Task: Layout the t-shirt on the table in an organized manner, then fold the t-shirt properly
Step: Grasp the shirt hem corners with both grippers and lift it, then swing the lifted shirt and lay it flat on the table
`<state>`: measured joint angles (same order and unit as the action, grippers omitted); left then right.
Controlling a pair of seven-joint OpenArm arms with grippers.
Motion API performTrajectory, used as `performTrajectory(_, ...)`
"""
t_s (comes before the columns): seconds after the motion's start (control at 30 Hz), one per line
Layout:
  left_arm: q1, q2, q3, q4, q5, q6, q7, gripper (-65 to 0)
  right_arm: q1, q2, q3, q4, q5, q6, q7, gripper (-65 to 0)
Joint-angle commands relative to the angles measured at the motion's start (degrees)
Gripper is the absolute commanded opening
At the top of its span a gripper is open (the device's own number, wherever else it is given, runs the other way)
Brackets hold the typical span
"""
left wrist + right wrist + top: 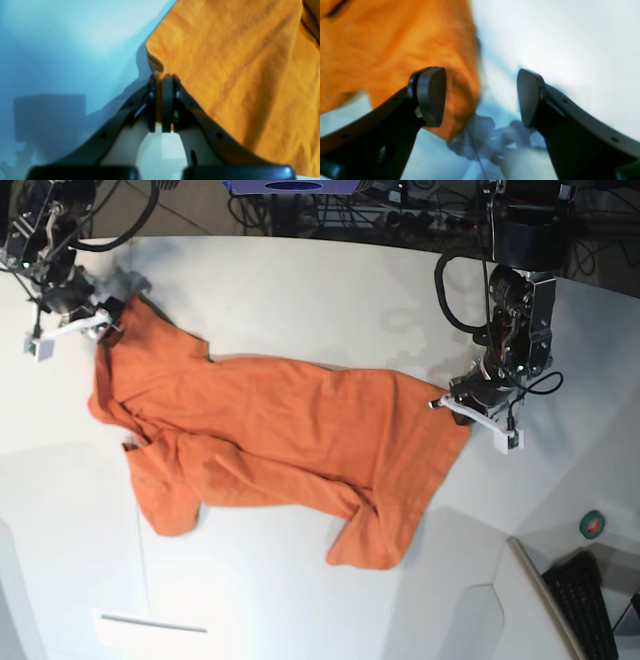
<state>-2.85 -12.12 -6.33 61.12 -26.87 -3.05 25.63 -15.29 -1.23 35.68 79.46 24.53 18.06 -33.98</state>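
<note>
The soft, wrinkly orange t-shirt [280,440] lies spread across the smooth white table [330,290]. The left claw [162,77] pinches its right corner. The right claw [481,97] is spread wide at the far left corner, blurry there.

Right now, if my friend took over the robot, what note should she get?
Left gripper: shut on a corner of the t-shirt.
Right gripper: open, holding nothing, at the shirt's other end.
Shirt: lying stretched across the table, still wrinkled, bottom edge bunched.
Done: one corner grabbed.
Left: grab the other end, smooth it flat, then fold.
</note>
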Motion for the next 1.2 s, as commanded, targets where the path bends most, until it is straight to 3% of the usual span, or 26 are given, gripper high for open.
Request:
performTrajectory(0.0, -0.44, -0.58, -0.13, 0.55, 0.10, 0.19, 0.61, -65.0, 0.30, 0.31, 0.14, 0.32, 0.48, 0.53, 0.35, -23.3)
performTrajectory(0.07, -0.44, -0.58, -0.05, 0.55, 0.19, 0.19, 0.61, -65.0, 0.48, 0.40, 0.14, -0.30, 0.48, 0.53, 0.44, -23.6)
performTrajectory(0.13, -0.44, -0.58, -0.05, 0.55, 0.19, 0.19, 0.61, -65.0, 0.74, 0.49, 0.14, -1.18, 0.48, 0.53, 0.44, -28.8)
performTrajectory(0.33, -0.44, -0.58, 0.04, 0.64, 0.19, 0.19, 0.61, -65.0, 1.27, 0.49, 0.05, -1.88, 0.48, 0.62, 0.26, -53.4)
performTrajectory(0.4, -0.36, -0.67, 0.04, 1.16, 0.46, 0.19, 0.61, -65.0, 1.27, 0.49, 0.05, -1.44, 0.48, 0.62, 0.26, -65.0)
performTrajectory(0.53, 4.21, -1.99, 0.04, 8.72, 0.54, 0.28, 0.70, -65.0, 1.62, 0.84, 0.14, -0.47, 0.48, 0.62, -1.50, -65.0)
performTrajectory(0.8, 6.94, -3.57, 0.39, 21.73, 0.63, 0.46, 2.72, -65.0, 5.84, 3.48, 0.05, 14.82, 0.39, 0.44, -12.57, -65.0)
performTrajectory(0.97, -2.55, -3.13, 0.39, 23.84, 0.63, 0.46, 12.39, -65.0, 16.74, 8.58, -1.44, 15.53, 0.39, 0.09, -20.31, -65.0)
performTrajectory(1.17, -15.39, -2.69, 6.02, 22.79, 0.63, 0.46, 14.42, -65.0, 30.54, 14.11, -7.15, 7.88, 0.39, 0.09, -21.01, -65.0)
